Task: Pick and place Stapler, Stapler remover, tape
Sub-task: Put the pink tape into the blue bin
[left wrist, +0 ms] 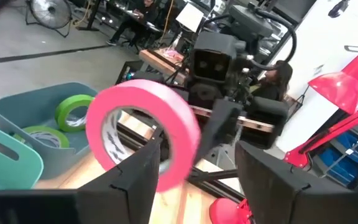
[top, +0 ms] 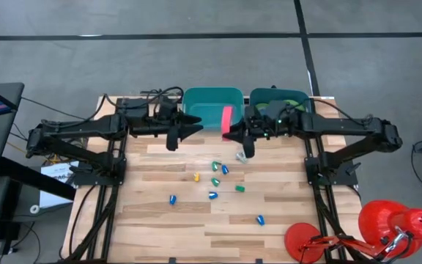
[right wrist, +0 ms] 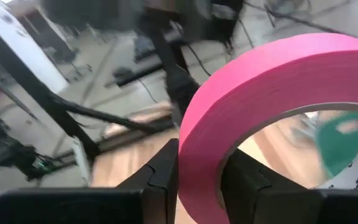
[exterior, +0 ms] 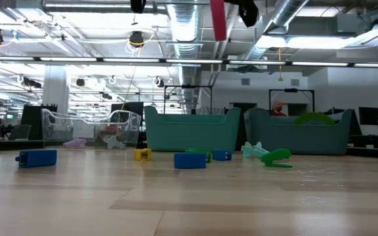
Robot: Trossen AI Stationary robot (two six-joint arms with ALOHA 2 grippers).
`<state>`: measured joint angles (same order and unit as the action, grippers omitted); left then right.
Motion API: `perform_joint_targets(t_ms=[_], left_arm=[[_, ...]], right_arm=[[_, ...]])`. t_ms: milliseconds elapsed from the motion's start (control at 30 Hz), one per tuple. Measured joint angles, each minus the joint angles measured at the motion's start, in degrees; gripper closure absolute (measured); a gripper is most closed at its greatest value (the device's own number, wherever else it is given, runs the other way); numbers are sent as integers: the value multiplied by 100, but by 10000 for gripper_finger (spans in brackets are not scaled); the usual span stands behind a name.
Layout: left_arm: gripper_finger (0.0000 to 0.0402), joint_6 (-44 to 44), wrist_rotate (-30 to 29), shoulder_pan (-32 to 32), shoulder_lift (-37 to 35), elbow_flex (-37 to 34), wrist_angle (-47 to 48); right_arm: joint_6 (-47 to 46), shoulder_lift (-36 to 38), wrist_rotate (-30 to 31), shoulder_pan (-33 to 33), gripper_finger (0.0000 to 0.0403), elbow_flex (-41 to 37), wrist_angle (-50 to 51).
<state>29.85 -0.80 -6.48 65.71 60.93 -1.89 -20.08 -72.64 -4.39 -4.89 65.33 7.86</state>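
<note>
A pink-red tape roll [top: 227,117] hangs in the air by the near right corner of the left teal bin [top: 211,108], with my right gripper [top: 234,133] shut on it. It stands on edge. My left gripper [top: 195,130] is level with it on its left, open, a gap away from the roll [left wrist: 143,127]. Two green tape rolls [left wrist: 73,112] lie in the right teal bin [top: 280,99]. Small blue, green and yellow stapler-like pieces [top: 215,180] and a pale mint clawed piece [top: 242,155] lie flat on the wooden table [top: 160,220]. My right gripper has the roll's band [right wrist: 199,163] between its two fingers, one finger [right wrist: 244,177] in the hollow centre and one [right wrist: 162,169] outside. The fingers come level from the table's right. The roll is upright, lifted clear of table and bins.
A red desk lamp [top: 390,224] stands at the table's near right corner. Both bins stand side by side at the far edge. The loose pieces lie scattered mid-table, with bare wood at the near left. A person [exterior: 277,108] shows in the room behind.
</note>
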Motion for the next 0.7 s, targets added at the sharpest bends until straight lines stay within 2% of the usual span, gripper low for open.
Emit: perform_joint_targets(t_ms=[367, 700], left_arm=[[222, -2, -18, -2, 0, 0, -2], [223, -4, -159, -2, 0, 0, -4]], right_arm=[[396, 345, 179, -606, 321, 2, 1222], [653, 330, 443, -1264, 321, 2, 2485]])
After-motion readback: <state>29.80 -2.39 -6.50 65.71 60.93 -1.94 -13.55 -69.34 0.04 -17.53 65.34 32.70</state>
